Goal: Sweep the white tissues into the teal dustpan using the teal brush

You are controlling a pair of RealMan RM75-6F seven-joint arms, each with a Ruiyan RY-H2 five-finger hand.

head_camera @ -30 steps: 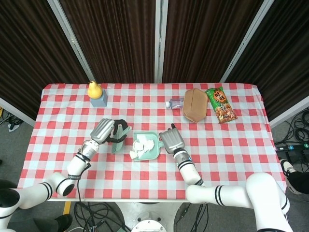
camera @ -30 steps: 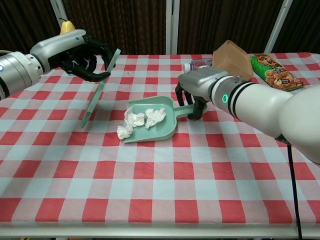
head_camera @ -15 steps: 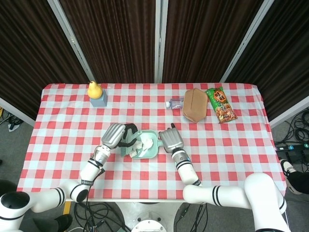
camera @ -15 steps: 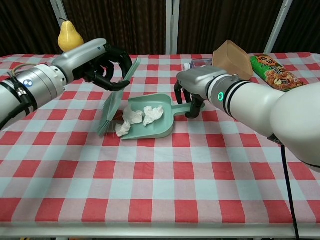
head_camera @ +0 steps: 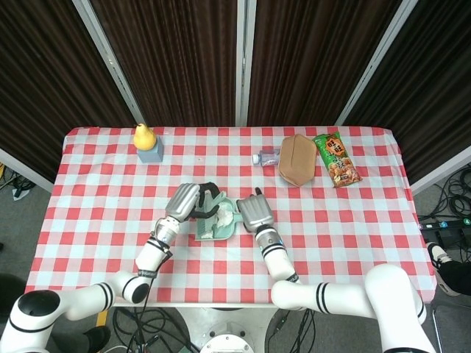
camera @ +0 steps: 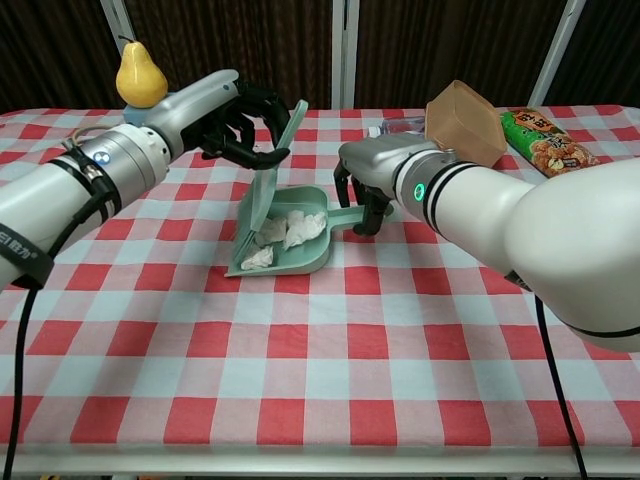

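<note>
The teal dustpan [camera: 300, 255] [head_camera: 221, 229] lies on the checked table near its middle, with several white tissues [camera: 285, 233] [head_camera: 223, 217] inside it. My right hand [camera: 366, 183] [head_camera: 251, 212] grips the dustpan's handle on its right side. My left hand [camera: 236, 117] [head_camera: 185, 201] holds the teal brush [camera: 265, 183] by its upper end. The brush stands nearly upright with its bristles at the pan's left mouth, touching the tissues.
A yellow pear [camera: 139, 73] [head_camera: 143, 134] on a grey block stands at the back left. At the back right are a brown pouch [camera: 465, 122] [head_camera: 296, 159], a small bottle [head_camera: 266, 157] and a green snack bag [camera: 549, 141] [head_camera: 335, 158].
My left hand has swept the brush rightward to the pan's mouth, pushing the loose tissue inside. My right hand and the dustpan shifted slightly left.
</note>
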